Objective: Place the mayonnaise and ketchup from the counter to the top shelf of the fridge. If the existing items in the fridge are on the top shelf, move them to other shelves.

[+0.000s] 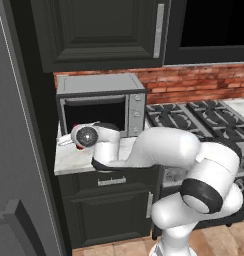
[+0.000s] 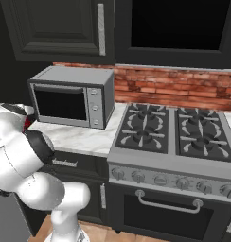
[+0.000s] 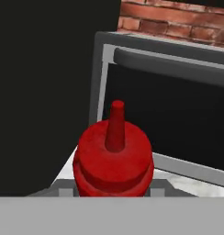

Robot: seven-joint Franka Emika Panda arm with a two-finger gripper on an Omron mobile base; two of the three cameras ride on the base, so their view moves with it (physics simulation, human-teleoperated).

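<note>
The ketchup (image 3: pixel 114 158), an all-red squeeze bottle with a pointed cap, sits upright right in front of the hand camera, in front of the microwave's dark door. My gripper (image 3: pixel 113 190) is shut on its body. From the left base camera the hand (image 1: pixel 85 136) is over the left end of the white marble counter (image 1: pixel 74 161), and a sliver of the ketchup's red (image 2: pixel 27 124) peeks past the arm on the other side. I cannot tell whether the bottle rests on the counter or is lifted. The fridge's (image 1: pixel 19 150) grey side rises at the far left. The mayonnaise is out of view.
A grey microwave (image 1: pixel 101 102) stands on the counter just behind the hand. A stove (image 2: pixel 174 127) with black grates adjoins the counter on the right. Dark wall cabinets (image 1: pixel 99 30) hang overhead and a brick backsplash (image 2: pixel 174 87) runs behind.
</note>
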